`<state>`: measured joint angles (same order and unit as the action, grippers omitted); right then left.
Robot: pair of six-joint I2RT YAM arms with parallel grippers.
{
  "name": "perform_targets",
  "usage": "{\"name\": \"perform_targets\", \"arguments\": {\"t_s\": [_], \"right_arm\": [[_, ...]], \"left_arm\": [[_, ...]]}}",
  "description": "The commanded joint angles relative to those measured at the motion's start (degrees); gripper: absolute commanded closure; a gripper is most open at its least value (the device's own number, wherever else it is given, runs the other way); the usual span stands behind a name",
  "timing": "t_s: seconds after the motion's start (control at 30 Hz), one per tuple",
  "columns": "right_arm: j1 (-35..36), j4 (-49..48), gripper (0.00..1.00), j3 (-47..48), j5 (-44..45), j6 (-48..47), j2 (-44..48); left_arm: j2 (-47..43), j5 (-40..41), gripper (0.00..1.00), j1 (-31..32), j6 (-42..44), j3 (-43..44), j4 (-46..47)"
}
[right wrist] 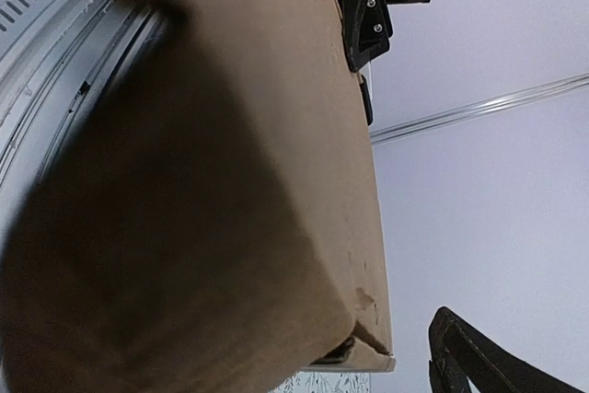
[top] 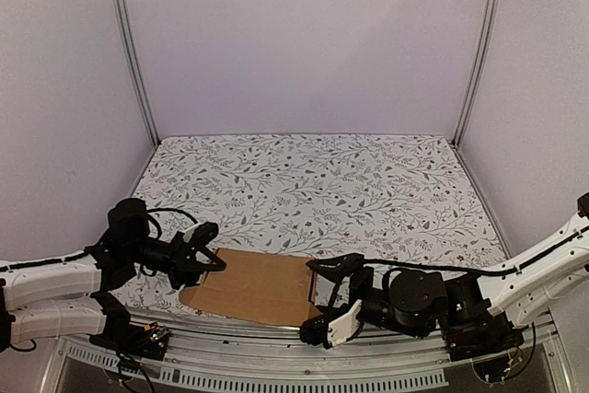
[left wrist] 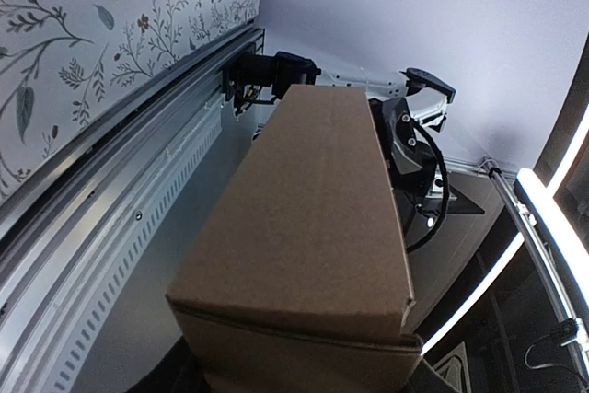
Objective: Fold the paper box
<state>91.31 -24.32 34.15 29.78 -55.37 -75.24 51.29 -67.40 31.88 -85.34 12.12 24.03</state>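
I see the paper box (top: 258, 284) from overhead, a plain brown oblong carton at the 6 o'clock edge of the floral table (top: 350, 190). My left gripper (top: 210, 260) is at the carton's 9 o'clock end, its jaws part-closed and pinching the cardboard (that wrist camera sees the carton's long face and my right arm beyond). My right gripper (top: 333, 299) sits at the 3 o'clock end, jaws spread wide to either side of it. I cannot tell whether they touch.
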Motion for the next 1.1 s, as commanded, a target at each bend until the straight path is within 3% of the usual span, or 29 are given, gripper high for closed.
{"name": "perform_targets", "arguments": {"t_s": [0.0,0.13,0.33,0.5,0.73,0.77,0.8,0.93,1.07], "right_arm": [[0.6,-3.8,0.1,1.9,-0.2,-0.8,-2.0],[0.6,-3.7,0.28,2.3,0.2,-1.0,-2.6],[0.7,-3.5,0.47,2.1,1.0,-1.1,-2.5],[0.7,-3.9,0.64,2.2,1.9,-1.3,-2.7],[0.7,-5.2,0.74,1.7,3.0,-0.5,-3.6],[0.7,-5.2,0.74,1.5,3.2,-0.3,-3.5],[0.7,-5.2,0.74,1.3,3.5,-0.1,-3.4],[0.7,-4.6,0.75,0.3,4.6,1.4,-2.4],[0.7,-0.8,0.75,0.3,5.7,4.8,-0.8]], "left_arm": [[-1.4,-0.8,0.97,0.6,0.9,0.0,-1.4],[-2.0,-0.6,0.97,0.6,0.5,-0.7,-1.4],[-2.5,-0.4,0.96,0.6,0.6,-0.7,-2.1],[-2.0,0.0,0.83,0.6,0.8,-0.7,-2.3],[-1.9,3.1,0.42,0.5,2.2,0.0,-3.3],[-2.3,4.1,0.27,0.5,4.0,0.5,-5.5],[-2.7,5.3,0.2,0.5,6.7,1.4,-8.9],[-3.4,8.6,0.01,0.1,10.6,4.2,-14.2],[-2.4,12.9,0.0,-0.6,18.5,9.7,-26.8]]}}
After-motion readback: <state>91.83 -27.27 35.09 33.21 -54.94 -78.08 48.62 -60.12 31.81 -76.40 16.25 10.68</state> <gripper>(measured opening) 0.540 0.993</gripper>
